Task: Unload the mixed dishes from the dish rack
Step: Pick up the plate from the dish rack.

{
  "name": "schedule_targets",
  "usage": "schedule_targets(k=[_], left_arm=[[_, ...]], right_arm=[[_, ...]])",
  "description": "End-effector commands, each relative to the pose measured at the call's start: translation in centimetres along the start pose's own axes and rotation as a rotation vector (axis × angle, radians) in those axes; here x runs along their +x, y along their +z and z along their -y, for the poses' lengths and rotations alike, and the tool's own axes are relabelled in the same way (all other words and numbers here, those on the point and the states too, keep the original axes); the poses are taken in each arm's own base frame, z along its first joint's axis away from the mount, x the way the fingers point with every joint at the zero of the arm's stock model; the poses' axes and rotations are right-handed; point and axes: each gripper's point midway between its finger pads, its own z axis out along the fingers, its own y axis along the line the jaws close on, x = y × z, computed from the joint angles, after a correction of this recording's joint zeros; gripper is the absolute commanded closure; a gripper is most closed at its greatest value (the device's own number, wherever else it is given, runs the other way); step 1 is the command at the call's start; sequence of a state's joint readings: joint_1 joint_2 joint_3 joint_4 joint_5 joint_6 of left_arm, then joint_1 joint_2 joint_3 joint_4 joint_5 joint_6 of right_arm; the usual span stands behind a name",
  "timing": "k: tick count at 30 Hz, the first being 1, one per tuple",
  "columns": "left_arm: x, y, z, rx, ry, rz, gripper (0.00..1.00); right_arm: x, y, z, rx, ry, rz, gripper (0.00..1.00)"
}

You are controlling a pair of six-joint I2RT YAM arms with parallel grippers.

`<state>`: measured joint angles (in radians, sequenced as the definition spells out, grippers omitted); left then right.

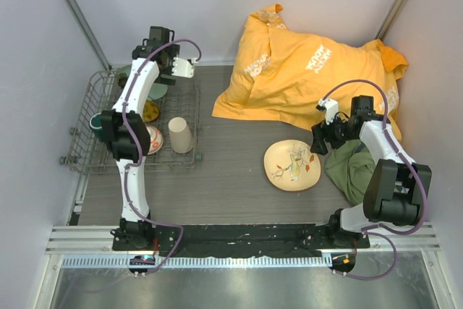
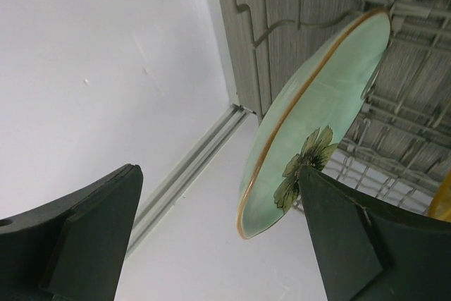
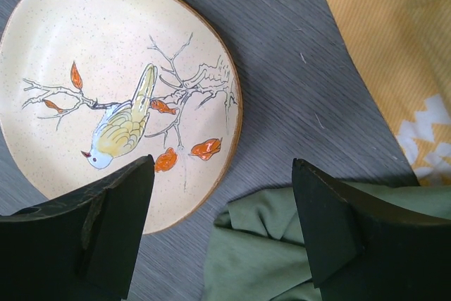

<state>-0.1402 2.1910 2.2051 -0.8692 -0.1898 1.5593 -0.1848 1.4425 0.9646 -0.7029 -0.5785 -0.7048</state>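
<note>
My left arm rises from its base, bends at the elbow over the rack (image 1: 79,117) and reaches to its far side, wrist tipped down. The left gripper (image 2: 218,174) has its jaws wide apart with nothing between them. The green plate (image 2: 317,111) leans on edge in the rack just ahead of the finger on the right of the wrist view; I cannot tell whether they touch. Back toward the elbow, all inside the rack, are the mug (image 1: 96,122), the yellow plate (image 1: 150,110), the bowl (image 1: 153,139) and the cup (image 1: 180,135).

My right arm is folded close to its base, forearm angled inward, wrist pitched down at the table (image 1: 231,179). The right gripper (image 3: 222,162) also has its jaws apart and holds nothing. The bird plate (image 3: 106,82) lies flat on the table ahead of its left finger; the green cloth (image 3: 261,252) is bunched under the gap and the right finger; the yellow cloth (image 3: 394,47) lies beyond that finger.
</note>
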Motion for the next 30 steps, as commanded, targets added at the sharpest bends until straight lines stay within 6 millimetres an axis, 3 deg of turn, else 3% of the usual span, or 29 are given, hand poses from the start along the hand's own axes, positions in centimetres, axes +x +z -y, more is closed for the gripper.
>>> schedule_targets(k=[1, 5, 11, 20, 23, 27, 30], left_arm=[[2.3, -0.1, -0.2, 0.045, 0.106, -0.08, 0.02], [3.1, 0.3, -0.8, 0.055, 0.142, -0.104, 0.03], [3.3, 1.7, 0.3, 0.105, 0.197, -0.104, 0.04], [3.4, 3.6, 1.2, 0.138, 0.229, -0.111, 0.15], [3.6, 4.1, 1.1, 0.136, 0.236, -0.121, 0.25], [3.8, 4.1, 0.9, 0.127, 0.236, -0.128, 0.53], [3.8, 4.0, 0.8, 0.123, 0.232, -0.132, 0.62]], right_arm=[[-0.7, 0.5, 0.0, -0.016, -0.029, 0.032, 0.17], [-0.8, 0.8, 0.1, -0.026, -0.023, 0.037, 0.17], [-0.4, 1.5, 0.4, -0.037, -0.004, 0.027, 0.17], [0.0, 2.2, 0.5, -0.045, 0.008, 0.018, 0.18], [0.5, 2.3, 0.3, -0.047, 0.013, 0.009, 0.19], [1.0, 2.4, 0.3, -0.043, 0.009, 0.003, 0.2], [1.2, 2.5, 0.2, -0.045, 0.012, 0.001, 0.2]])
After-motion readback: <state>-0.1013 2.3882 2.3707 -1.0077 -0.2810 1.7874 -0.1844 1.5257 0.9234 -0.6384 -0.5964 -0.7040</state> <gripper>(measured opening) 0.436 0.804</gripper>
